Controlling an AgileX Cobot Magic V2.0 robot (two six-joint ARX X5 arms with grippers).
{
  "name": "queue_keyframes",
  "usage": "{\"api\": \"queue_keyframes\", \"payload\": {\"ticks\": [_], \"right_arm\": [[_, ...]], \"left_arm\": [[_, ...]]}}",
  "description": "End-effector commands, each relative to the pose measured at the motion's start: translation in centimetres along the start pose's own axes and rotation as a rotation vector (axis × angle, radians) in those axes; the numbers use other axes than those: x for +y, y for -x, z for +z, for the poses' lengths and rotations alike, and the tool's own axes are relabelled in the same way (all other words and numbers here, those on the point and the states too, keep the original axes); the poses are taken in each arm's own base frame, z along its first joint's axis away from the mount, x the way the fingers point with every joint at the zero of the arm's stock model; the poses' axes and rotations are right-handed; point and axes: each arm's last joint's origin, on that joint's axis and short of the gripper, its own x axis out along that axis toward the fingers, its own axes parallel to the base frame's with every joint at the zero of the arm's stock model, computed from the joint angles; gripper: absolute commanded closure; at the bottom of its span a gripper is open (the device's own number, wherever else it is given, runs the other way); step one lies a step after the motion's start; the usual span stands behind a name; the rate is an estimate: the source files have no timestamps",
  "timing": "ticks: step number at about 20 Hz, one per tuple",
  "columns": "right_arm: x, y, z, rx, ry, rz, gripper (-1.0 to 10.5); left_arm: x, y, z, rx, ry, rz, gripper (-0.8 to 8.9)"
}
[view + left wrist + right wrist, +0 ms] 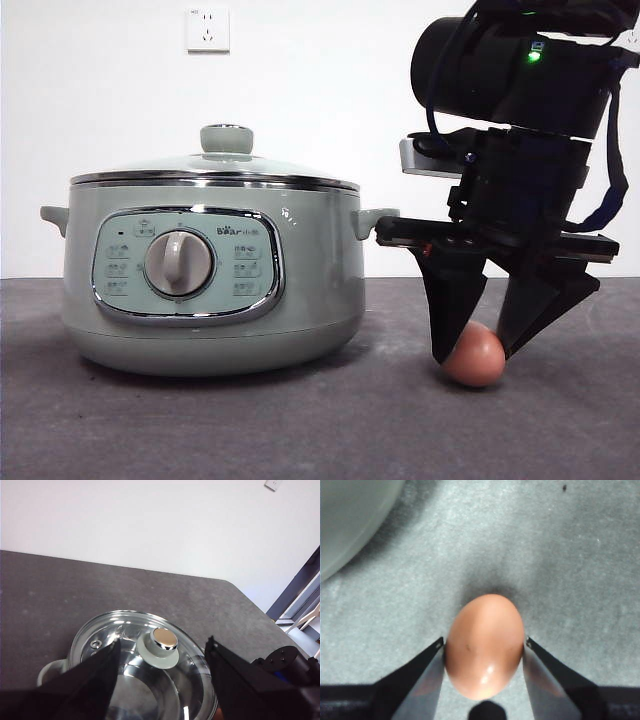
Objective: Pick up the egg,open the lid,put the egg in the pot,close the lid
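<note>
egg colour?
Brown-orange egg, plain, one tiny dark speck; clearest in the right wrist view.

Wall (320, 120): plain white, evenly lit; a white wall socket (208, 29) mounted high on it; table (250, 430): dark grey, matte, faintly speckled, its far edge met the wall; beyond one rounded table corner (240, 592), a dark door frame (295, 587) and a pale floor (307, 637).

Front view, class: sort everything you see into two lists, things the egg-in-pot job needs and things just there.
Job:
egg, on the table between the right gripper's jaws
lid, on the pot
pot
right gripper, closed on the egg

Just there:
wall socket
table
</note>
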Motion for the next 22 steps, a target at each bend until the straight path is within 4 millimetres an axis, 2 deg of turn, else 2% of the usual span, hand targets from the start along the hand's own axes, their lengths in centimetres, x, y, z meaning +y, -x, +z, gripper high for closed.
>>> {"api": "queue_keyframes", "payload": {"ticks": [1,4,6,9,11,14,17,22], "right_arm": [[0.0,0.1,0.0,-0.002,-0.009,-0.001,9.6],[-0.2,2.0,-0.1,-0.027,-0.007,0.007,9.6],[-0.5,4.2,-0.4,-0.059,-0.004,0.016,9.6],[-1.0,8.0,-1.0,-0.146,-0.012,0.043,9.6],[-1.4,10.3,-1.5,-0.22,-0.018,0.065,9.6],[-2.0,12.8,-2.3,-0.3,-0.031,0.081,9.6],[-2.3,14.0,-3.0,-0.322,-0.042,0.087,9.6],[-2.4,14.0,-3.2,-0.303,-0.042,0.082,9.6]], "left_arm": [[-0.1,0.1,0.0,0.004,-0.008,0.0,5.25],[0.0,-0.1,0.0,0.016,-0.005,-0.003,5.24],[0.2,-0.9,-0.1,0.047,0.005,-0.011,5.21],[0.4,-2.8,-0.3,0.103,0.014,-0.044,5.17],[0.3,-4.5,-0.4,0.117,0.003,-0.085,4.57],[-0.3,-7.1,-0.3,0.133,-0.017,-0.131,4.57],[-1.3,-10.3,-0.1,0.166,-0.09,-0.081,4.57],[-3.4,-15.7,-0.9,0.249,-0.249,0.012,4.58]]}}
